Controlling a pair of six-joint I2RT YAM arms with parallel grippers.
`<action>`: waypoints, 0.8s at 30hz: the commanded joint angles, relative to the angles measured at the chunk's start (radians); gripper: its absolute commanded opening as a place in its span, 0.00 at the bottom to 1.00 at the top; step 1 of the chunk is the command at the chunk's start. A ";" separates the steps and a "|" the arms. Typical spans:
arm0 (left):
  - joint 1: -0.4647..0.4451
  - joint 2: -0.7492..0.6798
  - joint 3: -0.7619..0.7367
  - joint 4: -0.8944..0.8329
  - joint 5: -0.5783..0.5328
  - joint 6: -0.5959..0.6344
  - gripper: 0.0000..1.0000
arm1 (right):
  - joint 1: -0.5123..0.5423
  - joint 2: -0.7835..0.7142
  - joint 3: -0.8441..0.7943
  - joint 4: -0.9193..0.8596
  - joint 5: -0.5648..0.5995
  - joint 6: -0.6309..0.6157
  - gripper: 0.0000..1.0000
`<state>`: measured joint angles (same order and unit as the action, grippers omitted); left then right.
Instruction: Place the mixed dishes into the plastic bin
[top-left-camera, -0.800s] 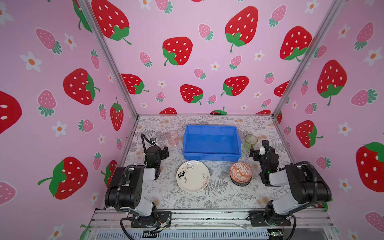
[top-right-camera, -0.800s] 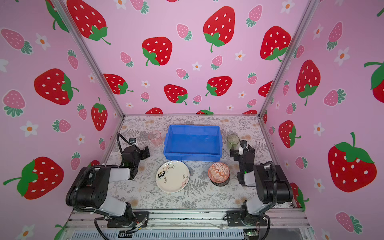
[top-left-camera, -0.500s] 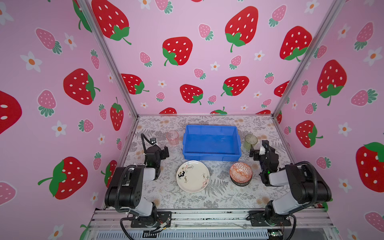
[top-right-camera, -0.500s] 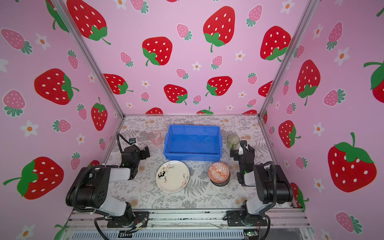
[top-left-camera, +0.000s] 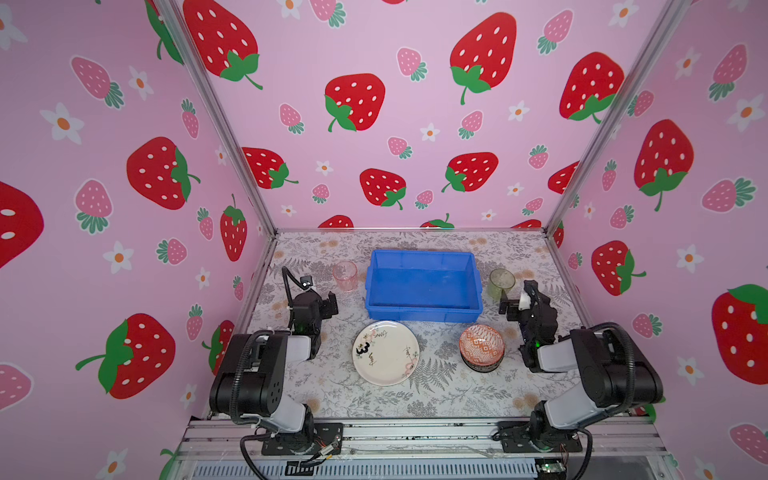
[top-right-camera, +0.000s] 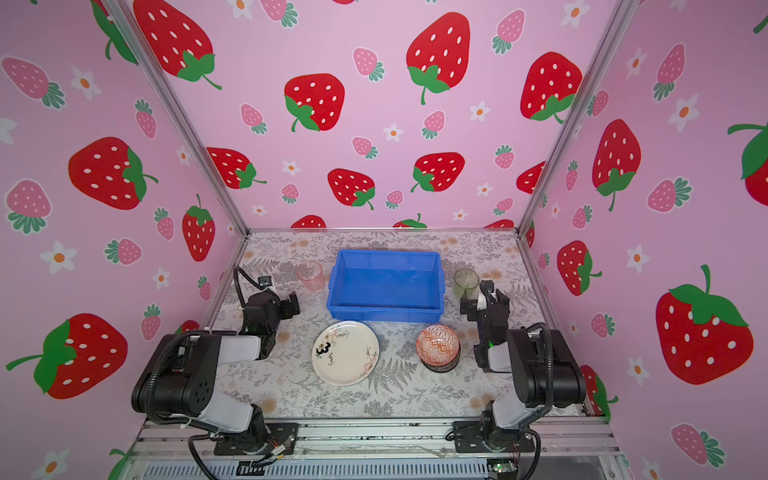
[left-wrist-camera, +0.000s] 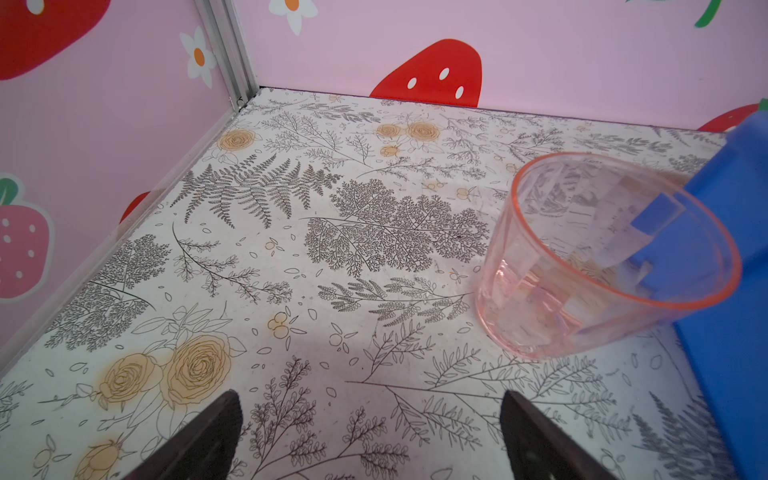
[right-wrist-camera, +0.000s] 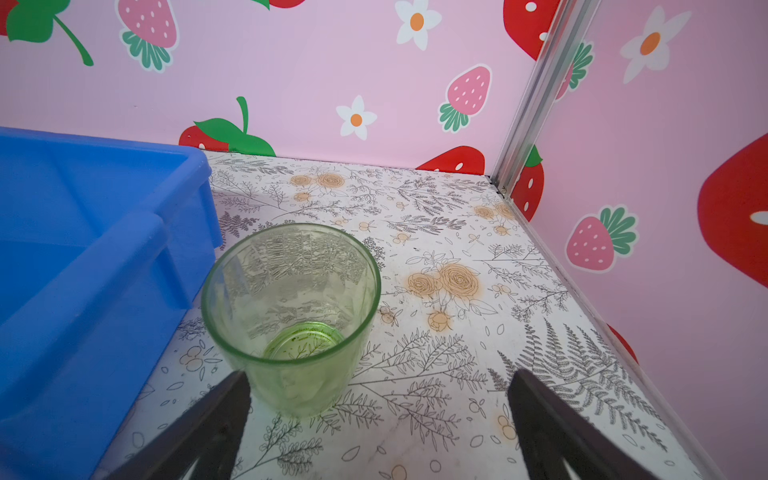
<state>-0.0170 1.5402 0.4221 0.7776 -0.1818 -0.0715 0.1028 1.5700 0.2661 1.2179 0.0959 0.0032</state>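
Black fingers of the left tool (left-wrist-camera: 370, 405) stand spread wide with nothing gripped, low over the floral tabletop (left-wrist-camera: 291, 291). Ahead of them and off to one side stands the pink tumbler (left-wrist-camera: 602, 257), upright, apart from both fingers and just beside an end wall of the blue bin (top-left-camera: 422, 309). The right tool (right-wrist-camera: 380, 380) is likewise spread and holds nothing. The green tumbler (right-wrist-camera: 291, 316) stands upright just ahead of it, nearer one finger than the other (whether it touches that finger cannot be told), and just beside the bin's other end. In both top views the bin sits at the middle back of the tabletop. In front of it lie the white plate (top-left-camera: 385, 353) with black marks and, to its right, the orange-red bowl (top-left-camera: 482, 347), apart from each other, between the two arms.
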 joint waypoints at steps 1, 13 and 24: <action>0.002 0.006 0.023 0.004 0.007 0.012 0.99 | 0.004 0.004 0.007 0.024 0.008 0.002 0.99; 0.003 0.007 0.021 0.003 0.008 0.010 0.99 | 0.004 0.004 0.007 0.024 0.008 0.001 0.99; -0.005 -0.085 0.121 -0.234 -0.054 0.001 0.99 | 0.002 0.003 0.006 0.024 0.007 0.003 0.99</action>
<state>-0.0177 1.5192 0.4595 0.6704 -0.1986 -0.0750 0.1028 1.5700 0.2661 1.2182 0.0959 0.0036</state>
